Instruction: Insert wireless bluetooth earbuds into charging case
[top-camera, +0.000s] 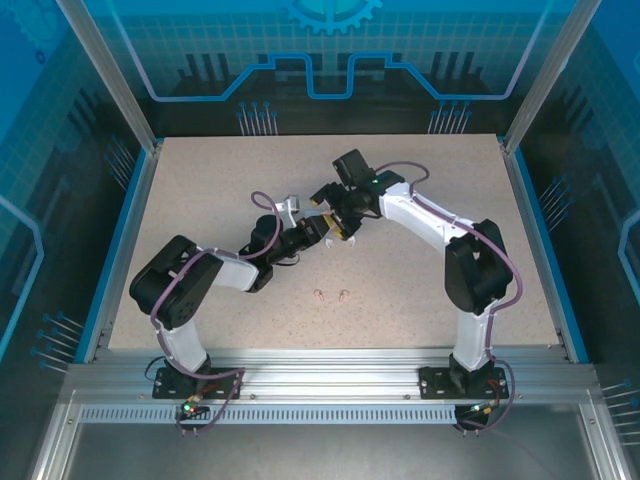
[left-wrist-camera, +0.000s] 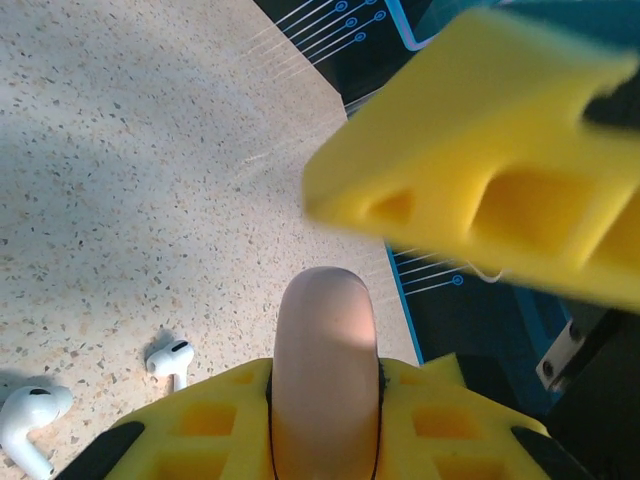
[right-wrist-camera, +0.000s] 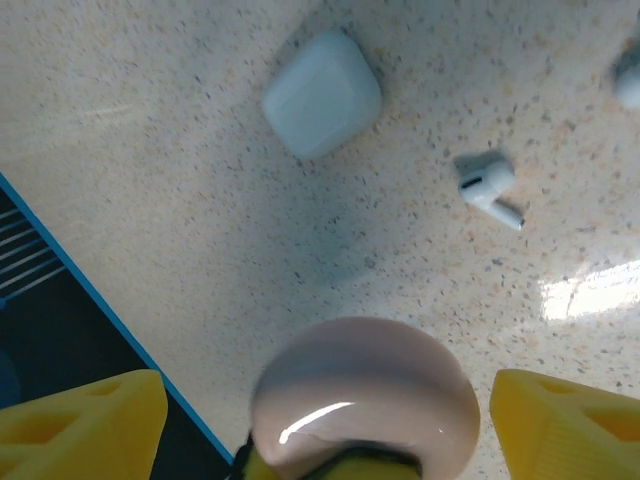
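Your left fingers (left-wrist-camera: 215, 425) clamp the pink case (left-wrist-camera: 325, 370), probably to steady it. Your right fingers (right-wrist-camera: 565, 420) flank it, released, likely free to fetch a white earbud (right-wrist-camera: 487, 185).

Overhead: bright, even light on the table (top-camera: 200, 220); soft shadows under the arms.
Left wrist: grey shadow band on the table; the near yellow tool finger (left-wrist-camera: 480, 150) is blurred.
Right wrist: white glare at right; pink case (right-wrist-camera: 365, 395) out of focus, with a highlight.

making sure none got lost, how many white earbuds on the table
2. One white earbud lies on the table beside the gripped pink case; the other lies just beyond it. More may be hidden.
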